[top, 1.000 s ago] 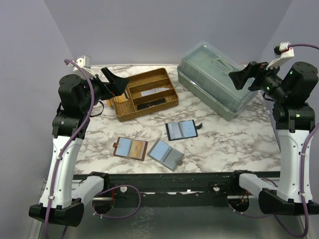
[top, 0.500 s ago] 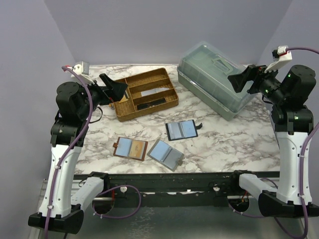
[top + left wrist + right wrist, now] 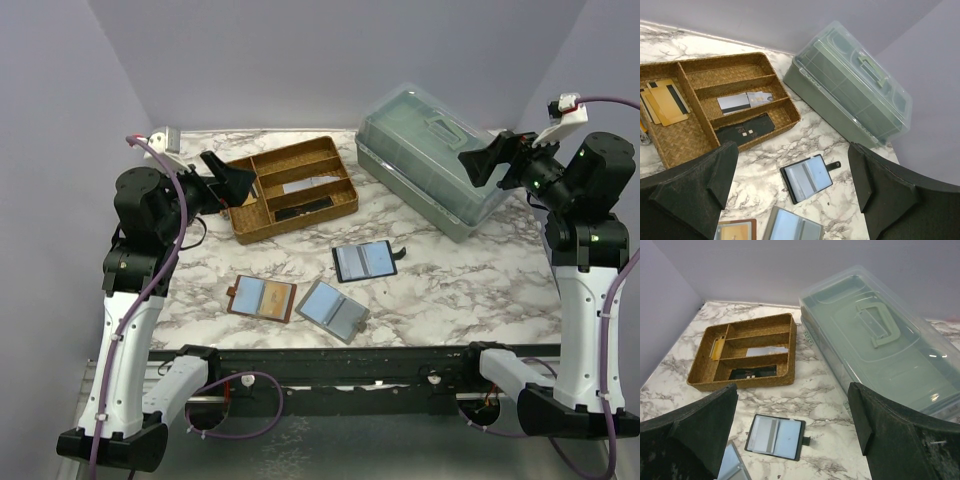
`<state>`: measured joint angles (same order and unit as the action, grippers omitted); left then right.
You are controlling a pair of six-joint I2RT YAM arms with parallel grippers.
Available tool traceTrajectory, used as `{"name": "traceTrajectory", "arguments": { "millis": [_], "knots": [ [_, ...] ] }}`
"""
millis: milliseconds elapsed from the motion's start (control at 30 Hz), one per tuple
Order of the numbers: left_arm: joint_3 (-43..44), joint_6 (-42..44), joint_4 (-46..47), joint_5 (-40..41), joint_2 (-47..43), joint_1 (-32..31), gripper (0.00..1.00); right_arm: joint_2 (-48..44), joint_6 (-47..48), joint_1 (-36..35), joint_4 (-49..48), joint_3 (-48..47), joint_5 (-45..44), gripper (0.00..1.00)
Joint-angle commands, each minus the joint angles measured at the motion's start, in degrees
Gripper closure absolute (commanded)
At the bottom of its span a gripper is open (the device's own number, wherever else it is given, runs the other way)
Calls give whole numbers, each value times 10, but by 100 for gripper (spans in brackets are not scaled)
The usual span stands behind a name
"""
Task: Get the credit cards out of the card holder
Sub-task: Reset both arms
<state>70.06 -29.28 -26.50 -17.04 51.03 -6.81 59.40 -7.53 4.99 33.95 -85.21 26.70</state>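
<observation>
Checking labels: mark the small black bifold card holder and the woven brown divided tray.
Black bifold card holder point(image 3: 364, 261): top view, inner pockets.
Woven brown tray point(image 3: 285, 152): top view, far rim.

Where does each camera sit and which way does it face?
Top external: above and behind the bases, looking down at the table; both arms, left gripper, right gripper.
Left wrist: high at left, facing down over the wicker tray; own fingers show.
Right wrist: high at right, facing down over the plastic box; own fingers show.
Shared: all see the open card holder.
</observation>
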Motion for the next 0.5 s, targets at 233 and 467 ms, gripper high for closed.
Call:
{"name": "traceTrajectory", "arguments": {
  "millis": [233,467],
  "knots": [
    [-5,10,-6,17,-11,3,1,-9,0,8,-8,6,14,1],
    [-8,11,-6,17,-12,3,1,-10,14,12,-6,13,29,1]
  ]
}}
